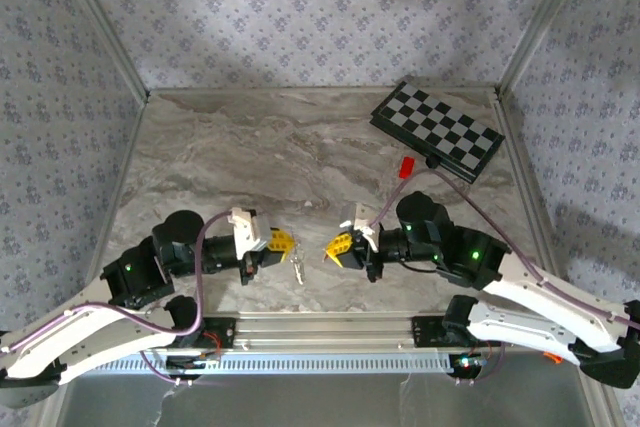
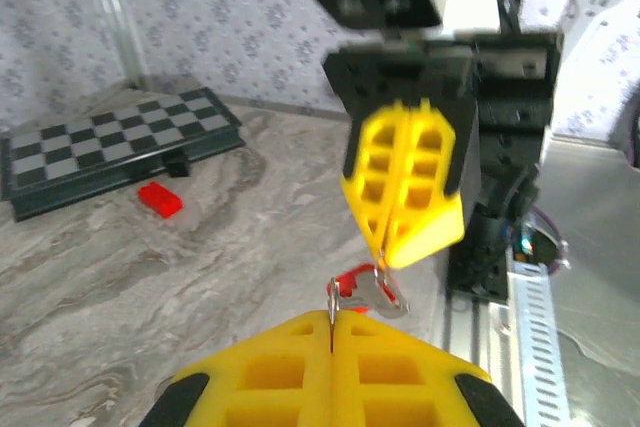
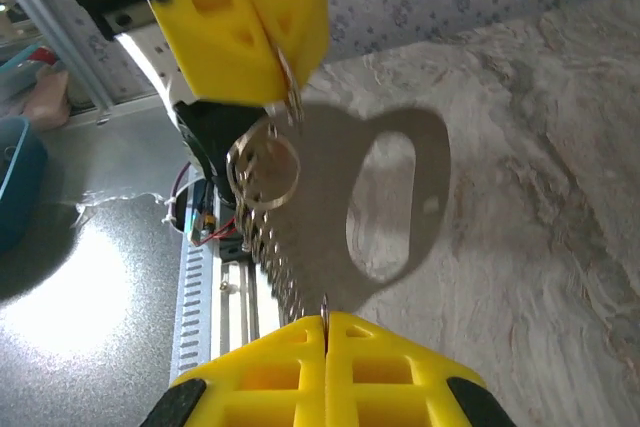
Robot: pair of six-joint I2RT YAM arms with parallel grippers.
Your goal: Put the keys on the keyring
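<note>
Fingers (image 3: 230, 27) of the left gripper (image 1: 284, 244) pinch shut on the keyring (image 3: 264, 163); those of the right gripper (image 1: 337, 246) clamp a key (image 3: 395, 197), facing it high above the bench (image 1: 260, 147), presumably for threading.

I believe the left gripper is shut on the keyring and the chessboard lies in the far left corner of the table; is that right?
Not quite. The chessboard lies in the far right corner of the table, as the top external view shows. The left gripper is indeed shut on the keyring.
</note>
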